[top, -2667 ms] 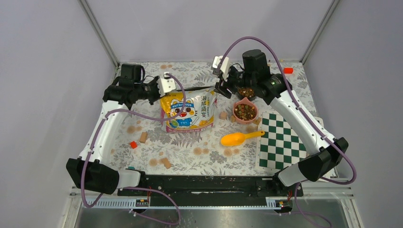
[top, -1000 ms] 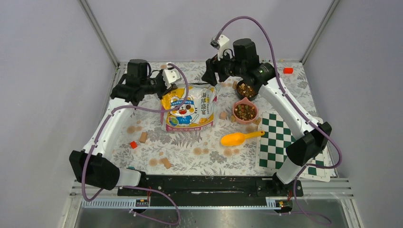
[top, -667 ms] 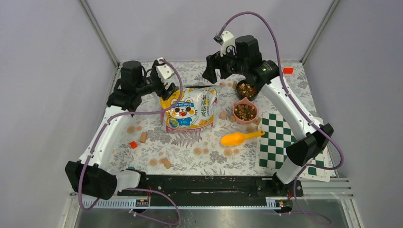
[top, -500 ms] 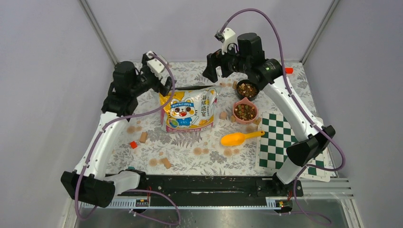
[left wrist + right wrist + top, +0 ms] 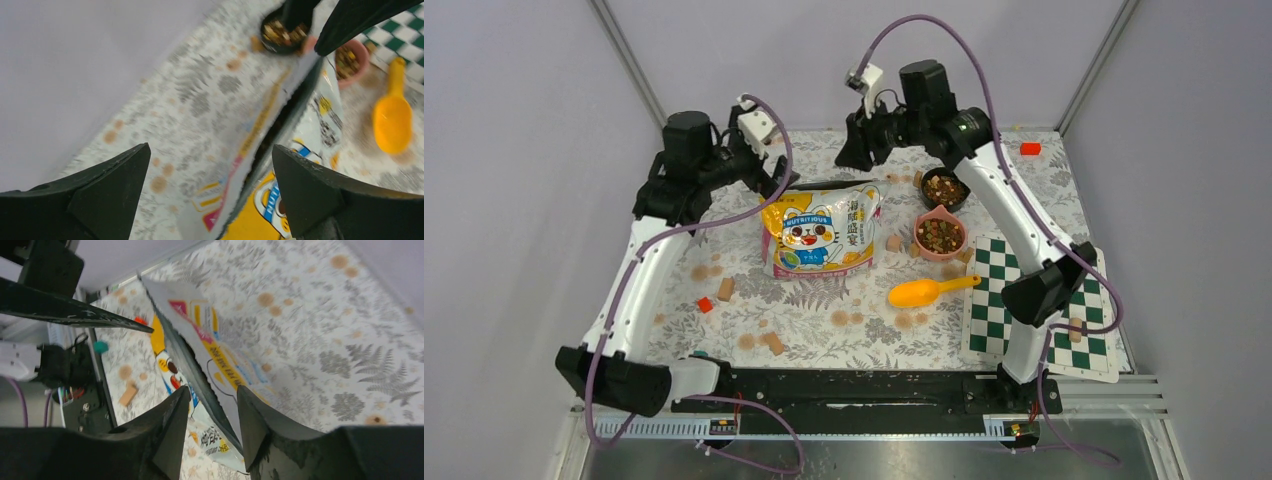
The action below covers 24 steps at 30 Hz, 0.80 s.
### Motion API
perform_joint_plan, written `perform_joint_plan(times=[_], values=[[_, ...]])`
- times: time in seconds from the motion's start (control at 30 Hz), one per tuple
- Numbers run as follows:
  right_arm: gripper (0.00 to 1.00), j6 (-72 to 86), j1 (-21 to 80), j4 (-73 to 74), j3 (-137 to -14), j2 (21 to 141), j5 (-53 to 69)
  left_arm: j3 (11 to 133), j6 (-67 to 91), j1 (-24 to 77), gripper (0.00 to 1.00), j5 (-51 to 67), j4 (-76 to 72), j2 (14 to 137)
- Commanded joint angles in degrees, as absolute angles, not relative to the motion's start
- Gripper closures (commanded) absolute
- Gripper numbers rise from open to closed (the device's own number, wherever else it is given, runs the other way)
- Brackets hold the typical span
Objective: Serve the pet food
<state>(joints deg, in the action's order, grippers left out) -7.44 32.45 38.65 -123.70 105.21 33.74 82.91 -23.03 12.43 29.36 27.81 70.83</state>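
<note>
Both arms are moving in toward the bag.
The left gripper (image 5: 210,150) and right gripper (image 5: 214,389) are closing in on the bag (image 5: 819,235), jaws spread, holding nothing. Pet food (image 5: 940,235) is sitting in the pink bowl (image 5: 921,222) and dark bowl (image 5: 927,184); serving is likely finishing.

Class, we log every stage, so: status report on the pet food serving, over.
Left gripper open, right gripper open, both above the open bag. Pet food sits in pink bowl and black bowl. Yellow scoop lies aside, nothing blocking.

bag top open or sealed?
Open: the bag shows a dark gap between its torn top edges in both wrist views.
</note>
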Motion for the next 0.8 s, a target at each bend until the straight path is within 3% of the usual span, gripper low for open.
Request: perform_joint_plan(times=[0.0,0.07,0.2,0.77], values=[[0.47,-17.78,34.36,45.40,-125.42,107.69,42.28,84.58,-26.78,12.39,0.07,41.04,35.57,74.64],[0.39,-22.57,34.93,46.75,-124.02,107.70,42.10,83.96,-27.67,12.44,0.10,42.74,35.62,75.40],[0.34,-31.30,35.92,46.95,-118.84,106.51,40.59,81.55,-32.32,12.39,0.15,45.21,34.53,75.45],[0.48,-36.38,37.38,30.78,-106.44,102.02,33.99,72.18,-43.67,12.61,0.49,42.16,26.38,72.43]])
